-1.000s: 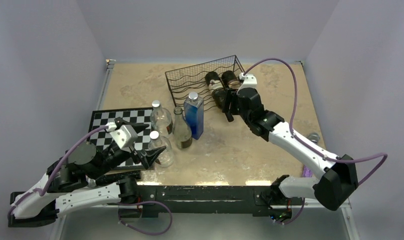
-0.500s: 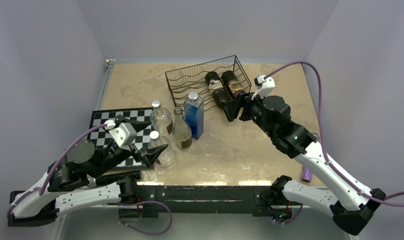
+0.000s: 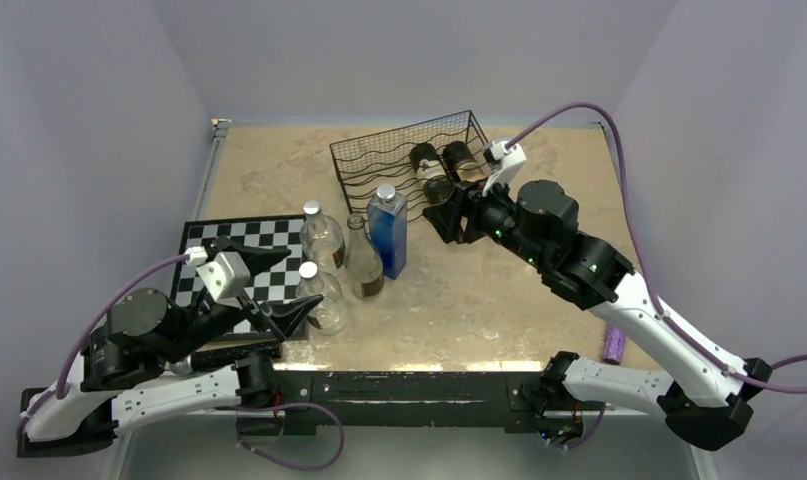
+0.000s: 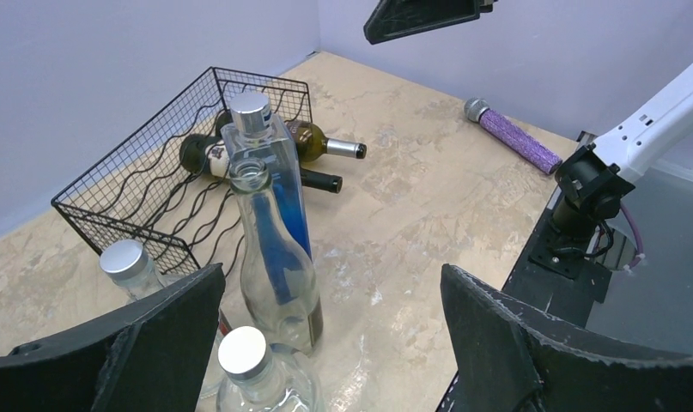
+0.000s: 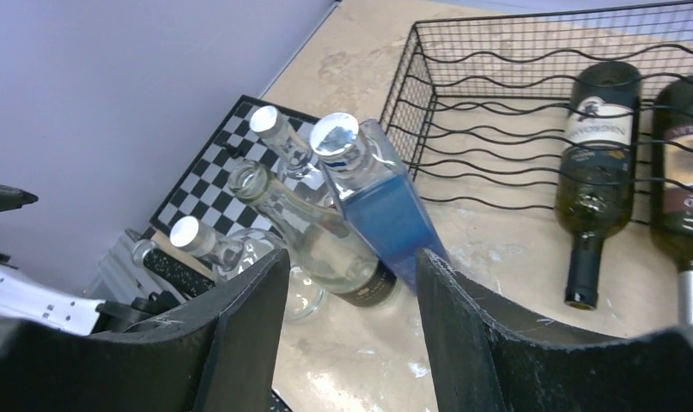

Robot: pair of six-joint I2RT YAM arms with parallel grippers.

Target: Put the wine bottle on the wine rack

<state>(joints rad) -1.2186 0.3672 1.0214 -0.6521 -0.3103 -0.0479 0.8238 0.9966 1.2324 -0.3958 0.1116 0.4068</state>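
Wine bottle (image 5: 593, 184), dark green (cream label), lying

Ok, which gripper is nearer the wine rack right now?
Right. The right gripper hovers at the front of the wine rack, by the necks of the two dark bottles lying in it. The left gripper is off by the chessboard, beside the clear bottles.

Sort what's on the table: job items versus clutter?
Job: wine rack; two dark wine bottles lying in it.
Lying about: chessboard; purple microphone; blue bottle; three clear bottles (one may be next, can't tell).
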